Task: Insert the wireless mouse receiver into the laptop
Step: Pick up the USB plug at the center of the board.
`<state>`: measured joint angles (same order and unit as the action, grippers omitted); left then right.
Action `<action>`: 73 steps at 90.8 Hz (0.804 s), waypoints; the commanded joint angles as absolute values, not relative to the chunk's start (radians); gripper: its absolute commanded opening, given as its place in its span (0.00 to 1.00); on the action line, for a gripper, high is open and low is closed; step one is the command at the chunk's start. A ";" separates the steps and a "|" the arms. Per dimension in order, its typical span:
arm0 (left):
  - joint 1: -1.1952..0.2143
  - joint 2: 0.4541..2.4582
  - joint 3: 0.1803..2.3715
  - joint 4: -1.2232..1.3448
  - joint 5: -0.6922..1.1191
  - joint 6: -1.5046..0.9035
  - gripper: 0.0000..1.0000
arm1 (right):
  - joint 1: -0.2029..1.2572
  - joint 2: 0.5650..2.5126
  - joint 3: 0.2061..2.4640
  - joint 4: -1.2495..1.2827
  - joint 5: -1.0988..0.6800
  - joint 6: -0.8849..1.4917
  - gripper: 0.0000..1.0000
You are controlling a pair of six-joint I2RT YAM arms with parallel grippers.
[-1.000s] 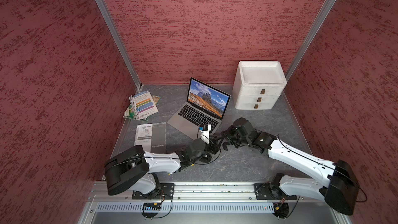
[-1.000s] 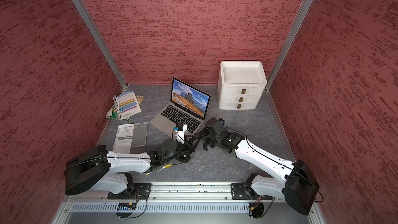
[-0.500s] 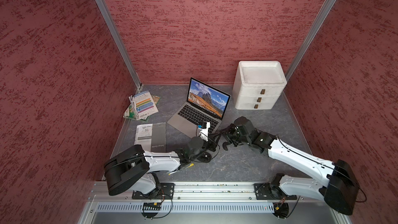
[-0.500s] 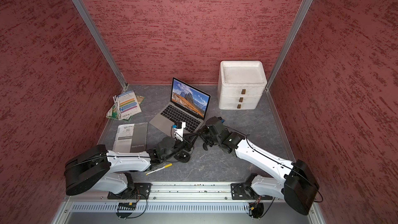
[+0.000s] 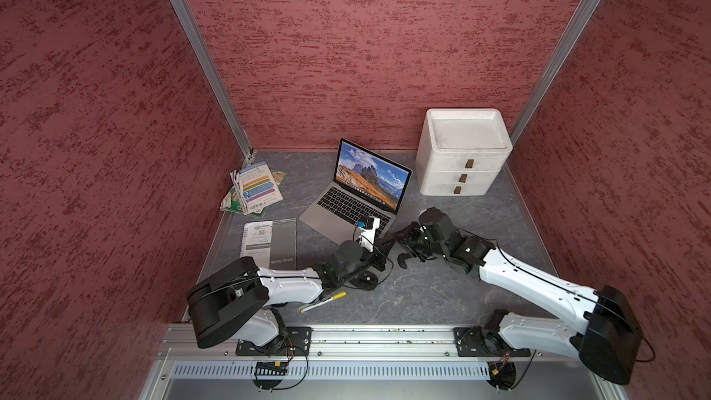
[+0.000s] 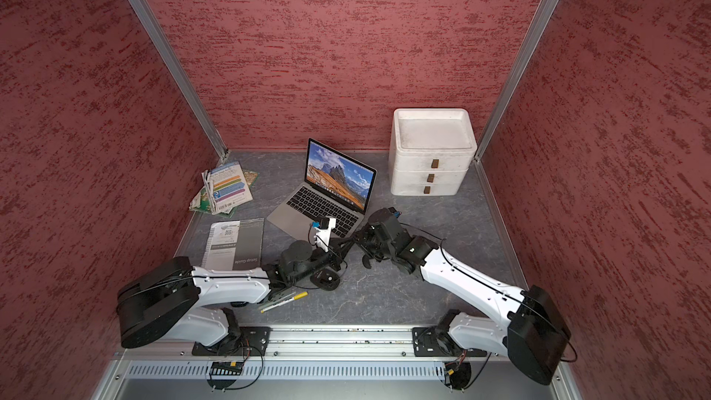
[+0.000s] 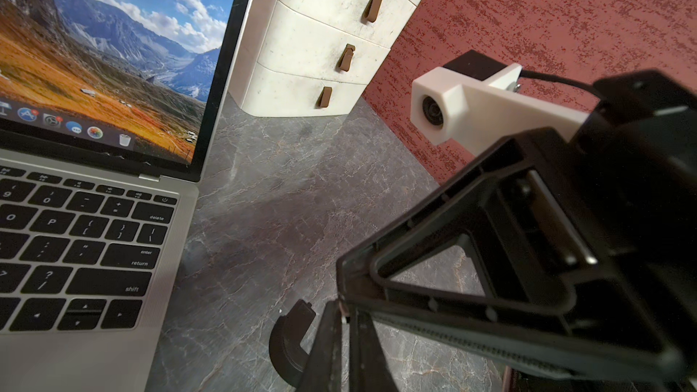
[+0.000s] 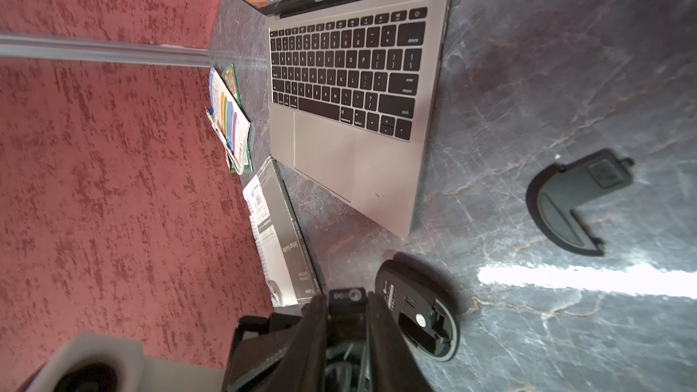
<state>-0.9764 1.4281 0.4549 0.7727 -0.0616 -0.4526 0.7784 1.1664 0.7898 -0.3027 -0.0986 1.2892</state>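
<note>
My left claw [image 7: 344, 320] is shut tight, maybe pinching something tiny at the tip, honestly too small to tell. My right claw [image 8: 347, 297] is partly open, straddling the left one's tip. The laptop [image 5: 348, 205] sits open toward the back of the counter [image 5: 423, 294], just beyond both claws.

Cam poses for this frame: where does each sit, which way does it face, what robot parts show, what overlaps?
Top views: high over the base rail, looking down and forward at the whole cell; left arm and right arm in full.
Left wrist: low beside the laptop, facing its return-key side and the drawer unit; left gripper and right gripper show.
Right wrist: looking down across the laptop toward the booklets; right gripper shows.
Shared: both wrist views catch the laptop and the loose black cover.
</note>
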 commanded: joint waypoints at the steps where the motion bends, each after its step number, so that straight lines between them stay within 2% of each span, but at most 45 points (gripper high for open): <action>1: -0.969 1.423 0.484 0.743 -0.031 -0.295 0.00 | 0.740 1.096 0.808 -0.378 -0.153 1.134 0.48; 9: -0.982 1.415 0.492 0.723 -0.004 -0.108 0.00 | 0.649 1.040 0.814 -0.388 -0.272 1.005 0.69; 18: -1.000 1.403 0.504 0.699 0.015 0.083 0.00 | 0.540 1.014 0.856 -0.411 -0.550 0.787 0.74; 27: -1.011 1.368 0.478 0.742 0.059 0.228 0.00 | 0.481 1.031 0.952 -0.590 -0.784 0.525 0.74; 44: -1.024 1.295 0.418 0.838 0.170 0.308 0.00 | 0.403 1.108 1.031 -0.938 -0.991 0.209 0.74; 51: -1.049 1.265 0.416 0.826 0.182 0.326 0.00 | 0.399 1.147 1.045 -1.017 -1.014 0.139 0.73; 65: -1.069 1.194 0.400 0.799 0.190 0.333 0.00 | 0.399 1.170 1.055 -1.022 -1.046 0.133 0.68; 73: -1.072 1.163 0.404 0.766 0.192 0.329 0.00 | 0.399 1.171 1.036 -0.999 -1.091 0.144 0.62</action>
